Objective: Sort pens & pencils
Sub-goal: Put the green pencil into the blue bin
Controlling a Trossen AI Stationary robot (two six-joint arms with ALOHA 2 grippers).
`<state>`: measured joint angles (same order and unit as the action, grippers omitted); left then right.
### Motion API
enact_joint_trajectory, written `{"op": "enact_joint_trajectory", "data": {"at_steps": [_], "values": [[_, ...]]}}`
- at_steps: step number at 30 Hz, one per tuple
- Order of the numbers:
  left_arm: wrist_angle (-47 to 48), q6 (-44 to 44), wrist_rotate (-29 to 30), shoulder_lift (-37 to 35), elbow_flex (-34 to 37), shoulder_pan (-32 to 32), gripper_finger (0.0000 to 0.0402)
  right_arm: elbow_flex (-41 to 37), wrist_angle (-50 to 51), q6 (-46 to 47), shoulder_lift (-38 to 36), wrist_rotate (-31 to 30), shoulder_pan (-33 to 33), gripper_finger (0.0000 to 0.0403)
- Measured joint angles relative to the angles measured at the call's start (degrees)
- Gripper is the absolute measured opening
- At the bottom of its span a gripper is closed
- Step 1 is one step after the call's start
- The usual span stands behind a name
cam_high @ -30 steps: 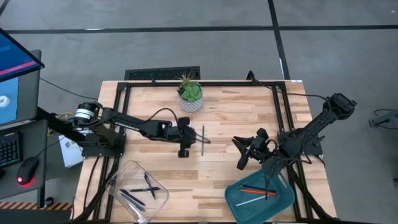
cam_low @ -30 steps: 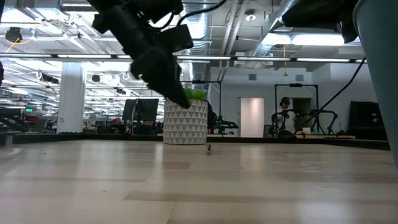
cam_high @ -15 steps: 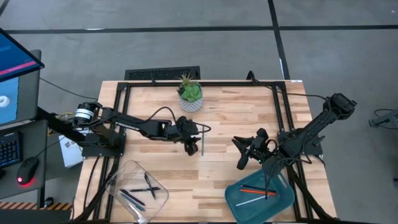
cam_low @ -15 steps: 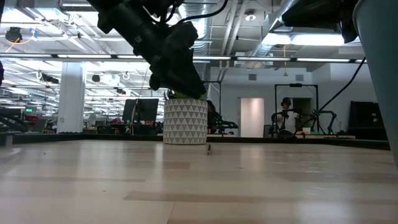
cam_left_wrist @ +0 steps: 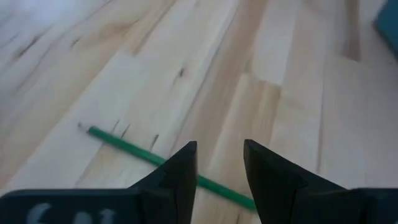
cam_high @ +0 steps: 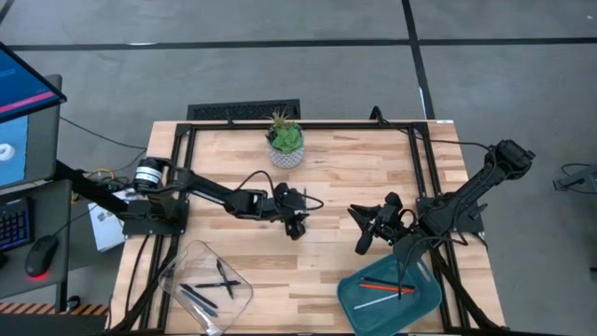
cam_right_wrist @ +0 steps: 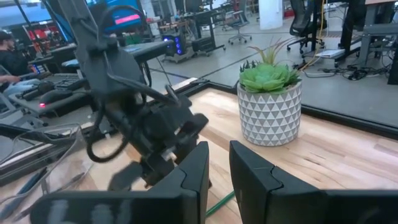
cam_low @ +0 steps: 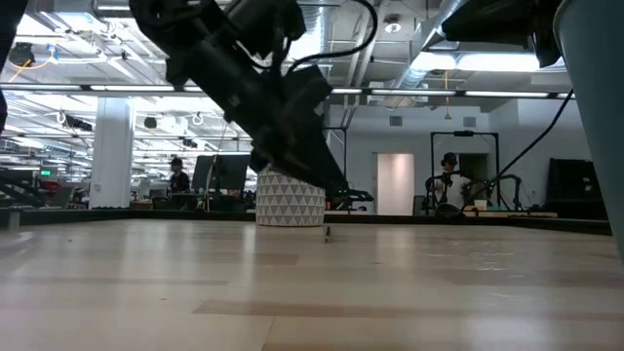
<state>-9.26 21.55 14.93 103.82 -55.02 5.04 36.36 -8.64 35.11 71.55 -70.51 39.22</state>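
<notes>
A grey-green pencil lies flat on the wooden table near its middle. My left gripper is open just over it, and the pencil runs slantwise under the gap between the fingers. In the high view the left gripper covers the pencil. My right gripper is open and empty, right of the middle, facing the left one. The pencil's end also shows in the right wrist view. Several dark pens lie in a clear tray. An orange-red pencil and a white one lie in a teal tray.
A potted plant in a white patterned pot stands at the table's far middle. The clear tray sits at the near left corner and the teal tray at the near right. A black frame runs along the table's edges. People show in the room behind the table.
My left gripper has gone toward the table's right edge and down, from beside the green pencil to right over it. The pencil has stayed where it was. My right gripper has kept still.
</notes>
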Motion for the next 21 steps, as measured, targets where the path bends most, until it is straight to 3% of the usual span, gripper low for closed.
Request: {"op": "enact_joint_trajectory", "data": {"at_steps": [3, 9, 21], "values": [[-1.70, 2.99, 2.05, 1.50, 0.03, 0.00, 0.0122, 0.00, -0.10, 0.00, 0.00, 0.01, 0.00, 0.0087], [1.33, 11.71, 12.92, 1.34, 0.02, -0.04, 0.0122, 0.00, -0.66, -0.01, 0.00, 0.01, 0.00, 0.0087], [3.45, 17.63, 12.44, 1.32, 0.00, 0.11, 0.0122, 0.00, -0.93, 0.43, 0.00, 0.01, 0.00, 0.0087]]}}
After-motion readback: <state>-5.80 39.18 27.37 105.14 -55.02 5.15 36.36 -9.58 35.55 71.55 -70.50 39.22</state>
